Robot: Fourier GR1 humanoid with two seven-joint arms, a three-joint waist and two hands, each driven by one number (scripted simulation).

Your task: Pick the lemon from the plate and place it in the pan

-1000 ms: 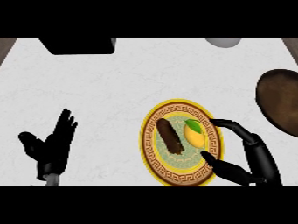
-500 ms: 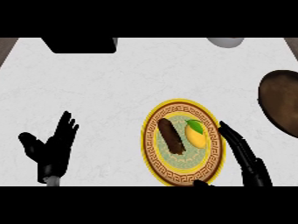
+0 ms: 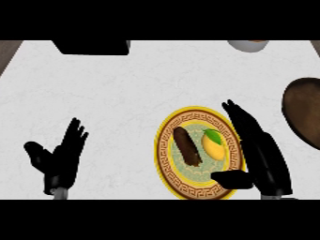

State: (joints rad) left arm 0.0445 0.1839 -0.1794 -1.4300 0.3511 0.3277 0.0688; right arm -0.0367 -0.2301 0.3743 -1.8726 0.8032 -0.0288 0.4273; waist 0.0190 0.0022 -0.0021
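The right hand [image 3: 258, 147] has uncurled over the last second and slid up the right side of the plate [image 3: 163, 140]. Its fingers are now straight and spread, with the thumb [image 3: 232, 179] set apart below. The lemon [image 3: 214, 146] is still on the plate beside a dark brown stick [image 3: 189, 146], just left of those fingers and not yet held. It looks ready for closing in. The pan [image 3: 315, 117] waits at the right edge. The left hand [image 3: 58, 157] rests open on the bench [image 3: 121, 93], lower left.

The robot's black left hand [image 3: 57, 158] has long thin fingers and a fat thumb. Just under its wrist, a small bit of grey arm [image 3: 60, 191] shows. The black right hand [image 3: 261, 149] has the same dark, smooth look, with long fingers and a stubby thumb.
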